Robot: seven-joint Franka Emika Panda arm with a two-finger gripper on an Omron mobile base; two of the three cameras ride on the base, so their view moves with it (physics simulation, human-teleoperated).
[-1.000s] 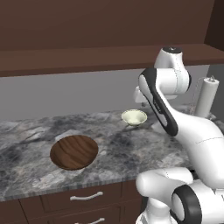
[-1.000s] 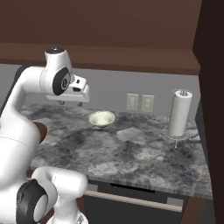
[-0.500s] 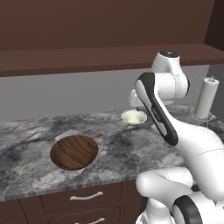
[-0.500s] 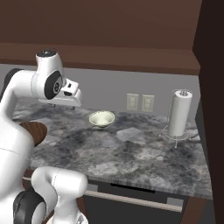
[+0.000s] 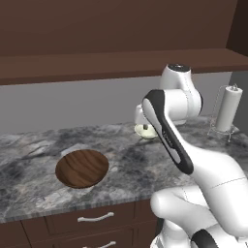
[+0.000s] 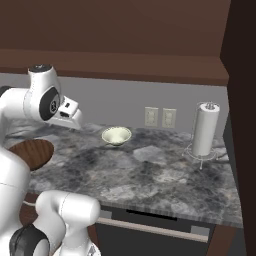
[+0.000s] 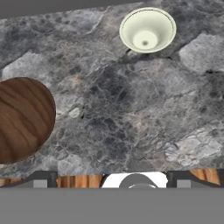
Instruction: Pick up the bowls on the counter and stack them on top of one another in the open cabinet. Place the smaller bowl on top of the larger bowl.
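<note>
Fingers' spread impossible to tell, high over the counter (image 7: 131,113); smaller bowl (image 7: 147,29) ahead, upright; larger bowl (image 7: 22,118) alongside.

The grey marbled stone table (image 7: 131,109) lies bare between the wide dark brown wood-grain bowl (image 5: 82,167) and the small pale cream-green bowl (image 6: 116,135), which sit well apart, so there is room to come down beside either. The white paper-towel roll on its wire stand (image 6: 204,135) stands far off toward the right end. Above, the long dark brown shelf board (image 5: 116,65) of the wall cabinet overhangs the back of the table.
</note>
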